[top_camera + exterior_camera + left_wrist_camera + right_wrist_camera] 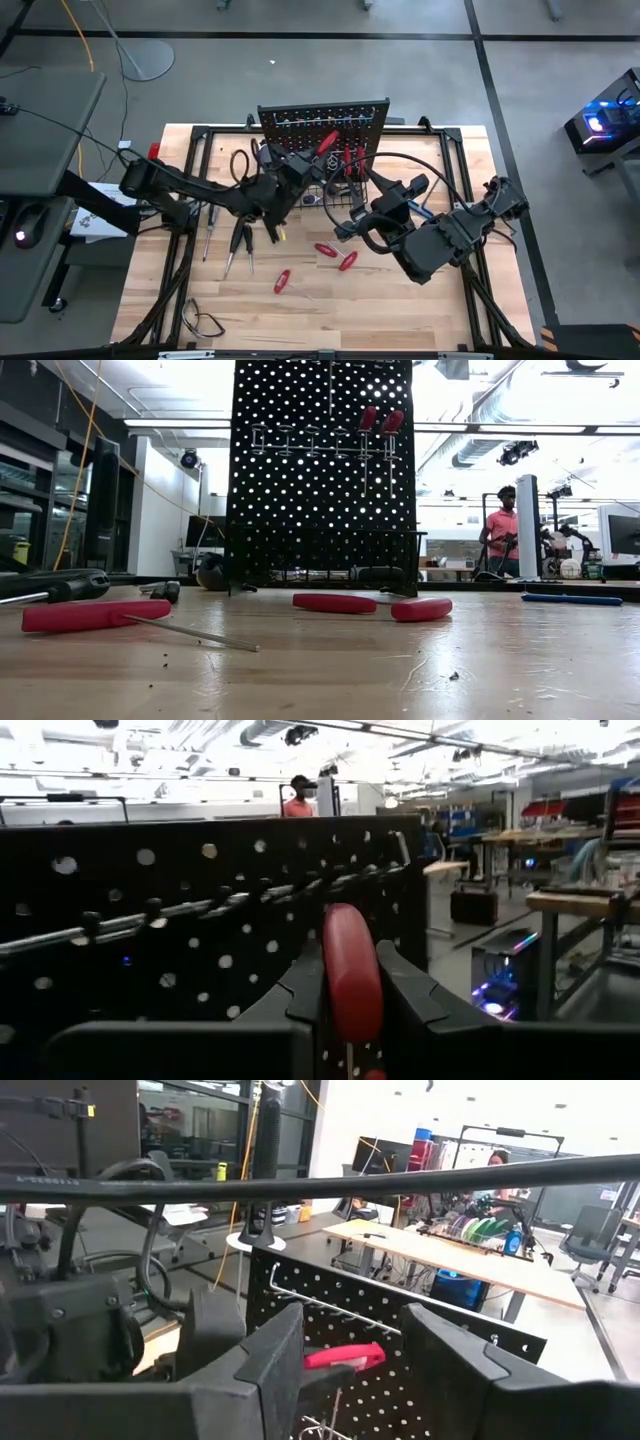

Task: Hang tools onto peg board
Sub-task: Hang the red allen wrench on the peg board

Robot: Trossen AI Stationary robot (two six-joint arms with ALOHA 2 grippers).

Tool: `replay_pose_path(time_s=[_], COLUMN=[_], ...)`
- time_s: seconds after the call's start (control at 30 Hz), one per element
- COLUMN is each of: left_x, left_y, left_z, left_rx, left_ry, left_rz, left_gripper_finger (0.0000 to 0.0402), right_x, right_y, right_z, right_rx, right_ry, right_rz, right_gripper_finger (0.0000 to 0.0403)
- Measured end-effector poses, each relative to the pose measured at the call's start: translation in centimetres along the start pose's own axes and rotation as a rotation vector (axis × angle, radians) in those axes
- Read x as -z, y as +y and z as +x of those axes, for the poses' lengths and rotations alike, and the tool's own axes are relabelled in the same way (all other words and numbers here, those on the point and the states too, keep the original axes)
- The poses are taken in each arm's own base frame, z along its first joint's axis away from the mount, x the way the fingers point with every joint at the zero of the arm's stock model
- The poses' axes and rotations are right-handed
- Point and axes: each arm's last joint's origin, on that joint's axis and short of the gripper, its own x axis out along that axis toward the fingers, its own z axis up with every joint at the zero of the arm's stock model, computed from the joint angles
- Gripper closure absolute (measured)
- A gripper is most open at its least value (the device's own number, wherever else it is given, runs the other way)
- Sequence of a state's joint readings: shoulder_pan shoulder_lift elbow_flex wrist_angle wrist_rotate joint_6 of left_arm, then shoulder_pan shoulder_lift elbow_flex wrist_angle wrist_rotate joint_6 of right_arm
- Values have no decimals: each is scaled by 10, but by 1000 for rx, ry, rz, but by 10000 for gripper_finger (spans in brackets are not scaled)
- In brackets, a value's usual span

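The black peg board (322, 125) stands at the table's far edge, and two red-handled screwdrivers (380, 420) hang on a lower row of hooks. My left gripper (312, 155) is just in front of the board's top, shut on a red-handled screwdriver (350, 960). My right gripper (343, 228) hovers open and empty nearer the table's middle; the right wrist view (350, 1340) shows its fingers apart. Three red screwdrivers (283, 281) (327, 249) (348, 261) lie flat on the table, and black-handled screwdrivers (240, 240) lie to their left. My left gripper pinches the screwdriver's red handle (352, 1005) between its two fingers. The fingers come from the near left, slanting toward the board, and the handle lies along them. Its rounded end (345, 920) sticks out past the fingertips toward the hooks. The screwdriver is lifted clear; its shaft shows below the handle.
A blue-handled tool (570, 599) lies at the table's right. A black cable loop (205, 322) lies near the front left corner. A wire basket sits at the board's base (335, 195). A person in a red shirt (500, 530) stands far behind the table.
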State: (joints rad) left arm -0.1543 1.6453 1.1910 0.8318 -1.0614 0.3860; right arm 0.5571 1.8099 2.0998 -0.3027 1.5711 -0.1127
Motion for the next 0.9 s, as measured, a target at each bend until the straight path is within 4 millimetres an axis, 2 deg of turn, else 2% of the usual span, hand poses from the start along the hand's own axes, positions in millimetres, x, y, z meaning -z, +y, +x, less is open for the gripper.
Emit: replay_pose_path(time_s=[0.33, 0.67, 0.9], left_x=[8, 32, 24], left_y=[-4, -17, -14], left_z=[6, 12, 11], left_rx=[16, 44, 28], left_ry=[-1, 20, -38], left_rz=[-76, 89, 117], left_gripper_finger=[356, 356, 356], right_x=[0, 0, 0], right_y=[0, 0, 0], right_z=[0, -1, -4], right_rx=[0, -2, -11], right_ry=[0, 0, -1], right_rz=[0, 2, 3], right_gripper_finger=[242, 242, 242])
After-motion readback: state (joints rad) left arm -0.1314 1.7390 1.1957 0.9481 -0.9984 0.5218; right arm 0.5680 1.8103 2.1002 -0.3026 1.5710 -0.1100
